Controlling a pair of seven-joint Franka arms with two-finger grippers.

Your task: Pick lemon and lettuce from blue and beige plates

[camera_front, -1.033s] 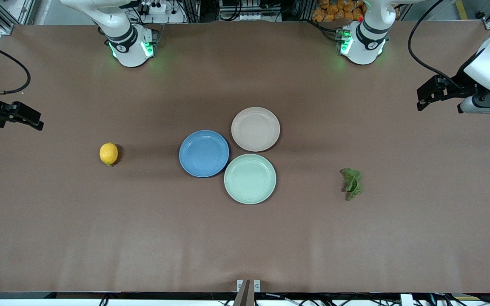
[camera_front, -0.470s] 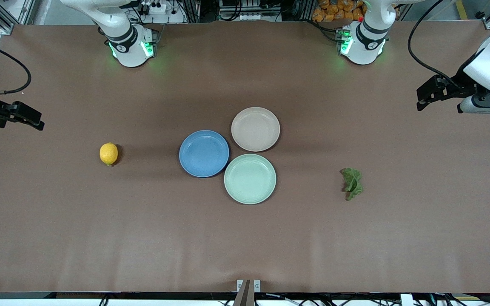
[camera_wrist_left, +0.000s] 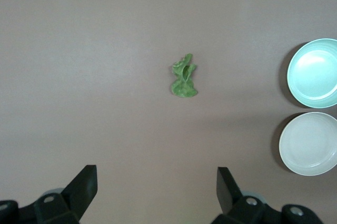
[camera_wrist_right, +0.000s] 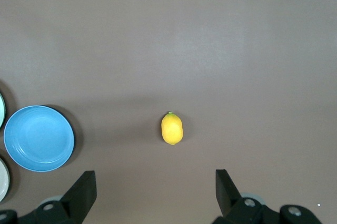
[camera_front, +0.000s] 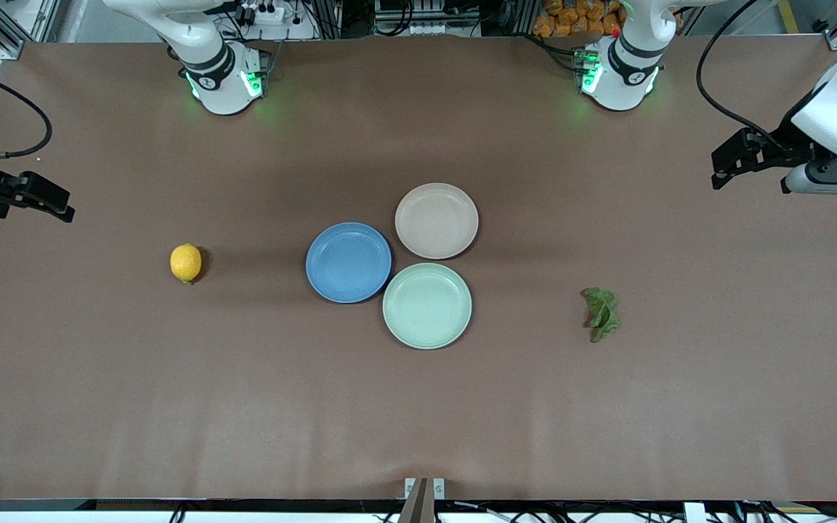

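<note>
On bare table, lemon (camera_front: 186, 262) apart from spread right hand (camera_front: 62, 207), lettuce (camera_front: 601, 313) apart from spread left hand (camera_front: 724, 171)

Even overhead light; soft shadows; green glow at arm bases (camera_front: 226, 80)

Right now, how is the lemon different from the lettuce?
The lemon is yellow and smooth; the lettuce is dark green and wrinkly. The lemon is a plump oval, the lettuce a thin crumpled leaf. The lemon lies toward the right arm's end of the table, the lettuce toward the left arm's end and a bit nearer the front camera. Both lie on the bare table, not on any plate, and no gripper touches them.
</note>
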